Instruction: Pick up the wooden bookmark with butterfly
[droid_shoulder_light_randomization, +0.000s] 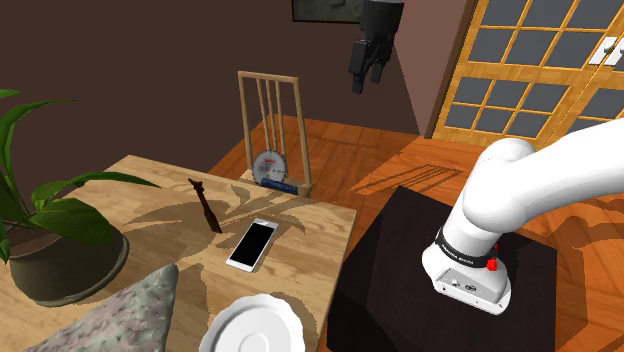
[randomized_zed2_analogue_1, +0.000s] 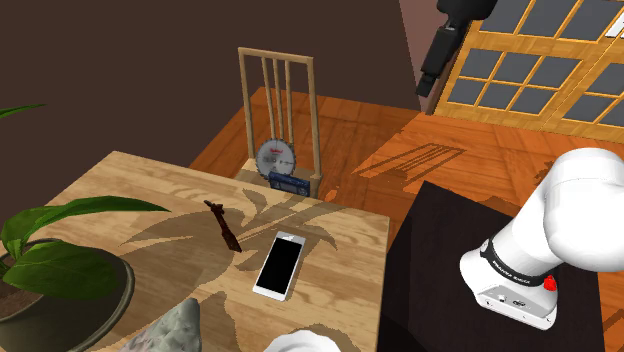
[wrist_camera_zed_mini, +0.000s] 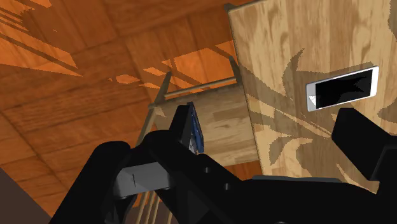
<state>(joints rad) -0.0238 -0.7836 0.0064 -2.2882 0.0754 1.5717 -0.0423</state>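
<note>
Shoulder view: gripper (droid_shoulder_light_randomization: 366, 80) is hanging high in the upper middle of the frame, above the chair (droid_shoulder_light_randomization: 272, 120), fingers standing apart and gripping nothing. Bookmark (droid_shoulder_light_randomization: 205, 206), a thin dark brown strip, is standing upright on the table (droid_shoulder_light_randomization: 150, 180) left of centre, near the phone (droid_shoulder_light_randomization: 253, 243) and well apart from the gripper. Risks, judging from here: the strip is so thin that the fingertips may be slipping off it. Jaws misaligned to its length could be pushing it away. A sloppy descent could be nudging the phone or clipping the chair back.
</note>
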